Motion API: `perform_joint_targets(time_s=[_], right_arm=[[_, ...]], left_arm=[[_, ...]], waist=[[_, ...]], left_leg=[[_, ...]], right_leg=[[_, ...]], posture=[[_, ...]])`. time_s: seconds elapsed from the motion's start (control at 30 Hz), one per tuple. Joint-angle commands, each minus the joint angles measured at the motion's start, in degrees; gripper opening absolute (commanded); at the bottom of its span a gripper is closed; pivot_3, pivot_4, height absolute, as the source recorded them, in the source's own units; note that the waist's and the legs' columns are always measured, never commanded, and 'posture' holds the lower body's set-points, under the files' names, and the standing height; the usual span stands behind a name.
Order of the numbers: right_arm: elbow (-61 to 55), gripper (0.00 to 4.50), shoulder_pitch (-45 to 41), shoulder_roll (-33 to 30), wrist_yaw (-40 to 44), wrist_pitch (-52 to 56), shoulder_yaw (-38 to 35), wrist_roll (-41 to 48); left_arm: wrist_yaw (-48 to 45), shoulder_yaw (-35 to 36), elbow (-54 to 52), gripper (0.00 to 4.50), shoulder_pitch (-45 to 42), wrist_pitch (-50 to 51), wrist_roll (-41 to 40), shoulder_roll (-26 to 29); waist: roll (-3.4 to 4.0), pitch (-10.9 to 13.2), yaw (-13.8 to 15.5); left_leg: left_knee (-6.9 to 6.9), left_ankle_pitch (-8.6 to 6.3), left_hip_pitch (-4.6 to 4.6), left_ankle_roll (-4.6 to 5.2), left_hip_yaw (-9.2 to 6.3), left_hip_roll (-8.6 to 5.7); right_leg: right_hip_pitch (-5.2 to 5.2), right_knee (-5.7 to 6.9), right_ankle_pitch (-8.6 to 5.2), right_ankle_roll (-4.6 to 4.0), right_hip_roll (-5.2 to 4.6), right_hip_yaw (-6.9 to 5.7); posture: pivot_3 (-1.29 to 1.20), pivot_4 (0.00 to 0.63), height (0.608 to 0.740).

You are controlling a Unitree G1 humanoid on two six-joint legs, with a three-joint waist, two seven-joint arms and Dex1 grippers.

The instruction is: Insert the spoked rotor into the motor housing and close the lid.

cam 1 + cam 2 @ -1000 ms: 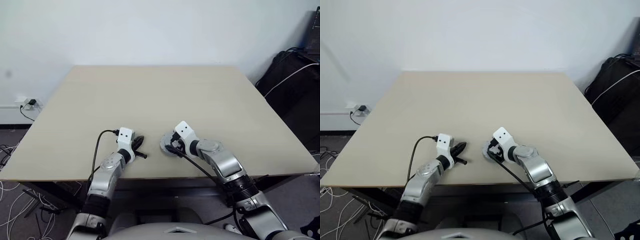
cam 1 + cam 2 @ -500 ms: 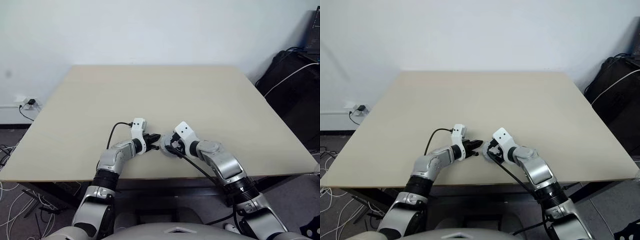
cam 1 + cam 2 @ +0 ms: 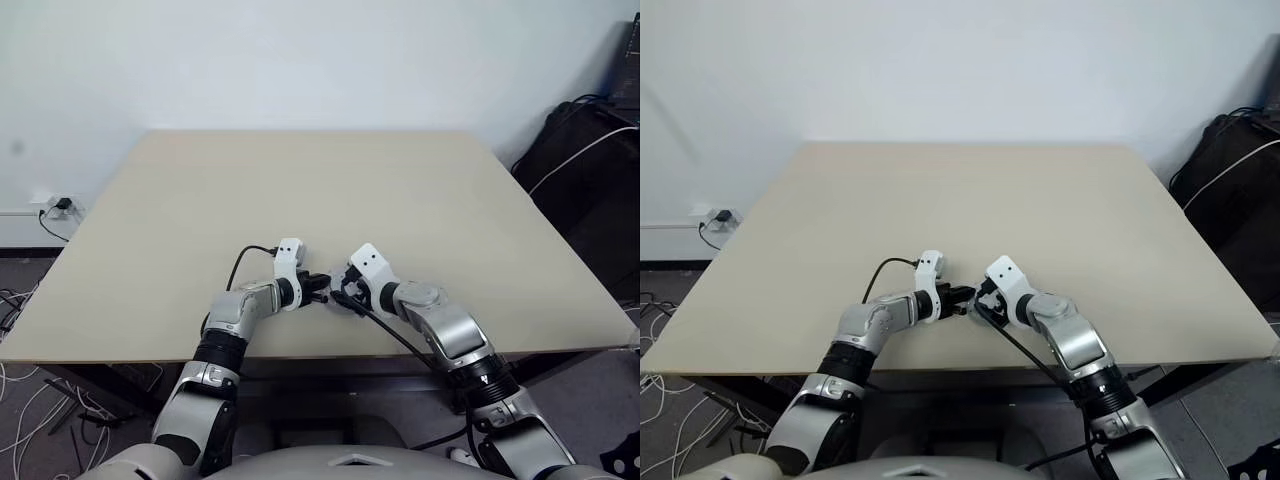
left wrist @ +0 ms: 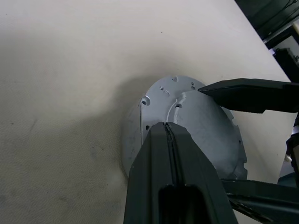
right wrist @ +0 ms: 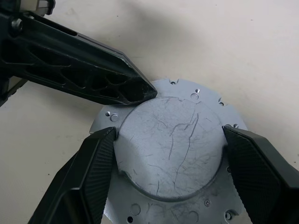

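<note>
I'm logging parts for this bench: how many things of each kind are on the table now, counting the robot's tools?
Silver-grey lid: 1
Robot tools: 2, namely the left tool, shut with its tip at the lid, and the right tool, gripping the lid's raised centre
Total: 3

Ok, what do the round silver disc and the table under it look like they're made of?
The lid looks like bare metal, probably aluminium: dull silver-grey, with fine scratches across its raised centre and small drilled holes around the flange. The table looks like a matte beige laminate or painted board; its smooth, even surface shows no grain, so the core is unclear.
</note>
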Motion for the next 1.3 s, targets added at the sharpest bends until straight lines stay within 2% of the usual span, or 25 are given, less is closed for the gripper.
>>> perform_joint_targets(time_s=[0.03, 0.1, 0.13, 0.37, 0.63, 0.7, 0.83, 1.03, 1.13, 1.3], right_arm=[[-0.2, 3.63, 1.8, -0.4, 0.1, 2.3, 0.1, 0.1], [-0.8, 4.28, 2.2, -0.3, -0.1, 2.8, -0.6, 0.3], [-1.4, 4.40, 2.5, -0.6, -0.2, 3.1, -0.7, 0.3], [-7.3, 4.40, 6.1, -3.1, -0.9, 5.6, -2.1, 0.3], [-15.5, 4.40, 11.5, -4.3, -2.7, 7.9, -7.5, 2.2], [-16.6, 4.40, 12.4, -3.1, -3.2, 7.7, -9.8, 3.7], [-15.2, 4.40, 13.1, 3.4, -5.2, 8.3, -18.4, 9.9], [-10.9, 4.40, 11.1, 10.3, -7.5, 11.6, -27.1, 16.6], [-9.0, 4.40, 10.3, 10.7, -7.2, 12.8, -27.9, 17.9], [-8.4, 4.40, 10.4, 7.4, -4.8, 15.1, -24.0, 17.9]], left_arm=[[0.6, -0.9, 0.6, 0.00, -0.8, 1.3, 0.6, -1.1], [0.7, -1.0, 0.7, 0.00, -0.8, 1.5, 0.7, -1.3], [0.6, -1.1, 0.7, 0.00, -0.8, 1.6, 0.9, -1.2], [0.3, -1.5, 0.3, 0.00, -0.5, 1.6, 1.3, -1.2], [-0.4, -2.0, -0.4, 0.00, 0.1, 1.5, 1.4, -0.9], [-0.6, -2.2, -0.4, 0.00, 0.1, 1.5, 1.4, -0.7], [-1.1, -2.3, -0.6, 0.00, 0.2, 1.2, 1.5, -0.6], [-1.2, -2.4, -0.7, 0.00, 0.6, 0.9, 1.9, -0.4], [-1.3, -2.3, -0.8, 0.00, 0.7, 0.9, 2.0, -0.3], [-1.3, -2.1, -1.0, 0.00, 0.9, 0.7, 2.1, -0.3]], waist=[[-0.03, 0.0, 0.2], [-0.07, 0.0, 0.2], [-0.07, 0.0, 0.1], [-0.10, -0.1, 0.2], [-0.24, 0.0, 0.3], [-0.25, 0.0, 0.3], [-0.30, 0.0, 0.2], [-0.29, 0.1, 0.0], [-0.28, 0.1, 0.0], [-0.26, 0.0, -0.2]], left_leg=[[0.00, 0.00, 0.00, 0.00, -0.01, 0.00], [0.00, 0.00, 0.00, 0.00, -0.02, 0.00], [0.00, 0.00, 0.00, 0.00, -0.02, 0.00], [0.00, -0.01, 0.09, 0.02, -0.06, 0.00], [0.02, -0.01, 0.09, 0.03, -0.12, -0.03], [0.02, -0.02, 0.05, 0.04, -0.12, -0.04], [0.02, -0.02, 0.01, 0.03, -0.10, -0.03], [0.05, 0.00, 0.03, 0.02, -0.08, -0.01], [0.05, 0.00, 0.03, 0.02, -0.08, 0.00], [0.05, 0.00, 0.02, 0.03, -0.08, -0.01]], right_leg=[[0.00, 0.00, 0.00, 0.00, 0.00, 0.00], [0.01, 0.00, 0.00, 0.00, 0.00, -0.01], [0.00, 0.00, -0.01, 0.00, 0.00, -0.01], [0.12, -0.01, -0.03, -0.01, -0.01, -0.04], [0.15, -0.02, -0.03, 0.00, -0.05, -0.06], [0.13, -0.03, -0.03, 0.00, -0.06, -0.07], [0.06, 0.00, -0.03, 0.01, -0.05, -0.05], [0.05, 0.04, 0.00, 0.05, -0.04, -0.03], [0.04, 0.05, 0.00, 0.04, -0.04, -0.02], [0.04, 0.05, 0.00, 0.03, -0.04, -0.02]], posture=[[0.00, 0.000, 0.740], [0.00, 0.000, 0.740], [0.00, 0.000, 0.740], [0.00, 0.000, 0.740], [0.00, 0.000, 0.740], [0.00, 0.000, 0.740], [0.00, 0.000, 0.740], [0.00, 0.000, 0.740], [0.00, 0.000, 0.740], [0.00, 0.000, 0.740]])
